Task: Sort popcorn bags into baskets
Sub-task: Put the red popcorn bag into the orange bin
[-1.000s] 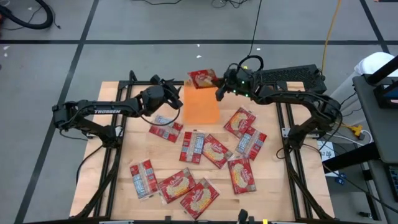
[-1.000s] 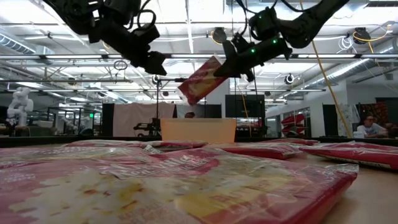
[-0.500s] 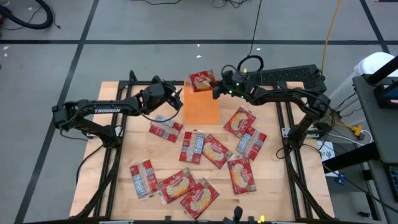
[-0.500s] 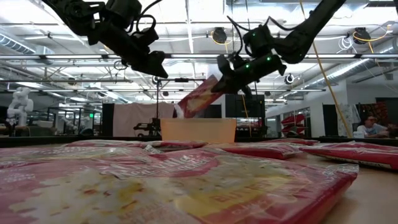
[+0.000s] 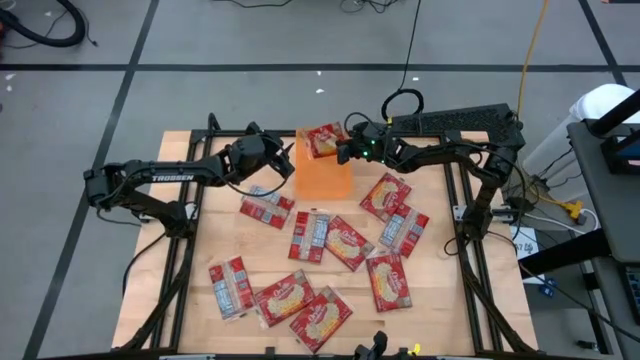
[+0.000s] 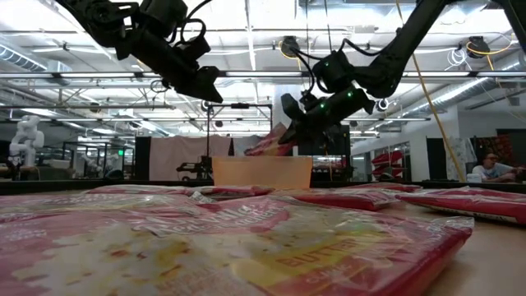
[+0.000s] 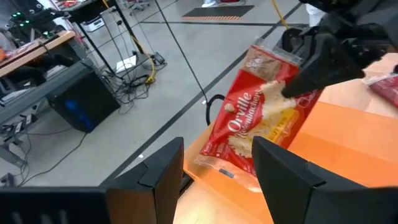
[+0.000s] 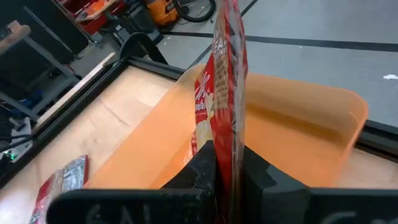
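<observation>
1. Popcorn bags lie scattered over the wooden desk [image 5: 200, 250], red packets, some showing the popcorn picture and some the whitish printed back.
2. One popcorn bag [image 5: 322, 141] is pinched in the right hand [image 5: 343, 152] and hangs over the far end of the orange tray [image 5: 325, 178]; in the right wrist view it stands edge-on between the two dark fingers [image 8: 258, 171], directly above the tray's inside.
3. In the low view this held bag [image 6: 271, 146] tilts, its lower end at the tray's rim [image 6: 261, 159]; whether it touches the tray floor cannot be told.
4. The orange tray sits at the far middle of the desk, translucent and shallow, between the two arms.
5. The left hand [image 5: 285, 158] hovers just left of the tray's far end with its fingers spread and nothing between them; in the left wrist view the held bag [image 7: 255, 121] shows beyond those fingers [image 7: 161, 171].
6. Near the tray on the left lies a bag with its back up [image 5: 266, 208].
7. In the middle of the desk, two bags [image 5: 311, 236] and [image 5: 347, 242] lie side by side, just touching.
8. To the right, three bags sit close together: [image 5: 385, 196], [image 5: 404, 229] and [image 5: 388, 281].
9. At the near left, three more bags cluster: [image 5: 229, 288], [image 5: 284, 297] and [image 5: 321, 316].
10. A person [image 6: 486, 167] sits in the room beyond the desk, far right in the low view.
</observation>
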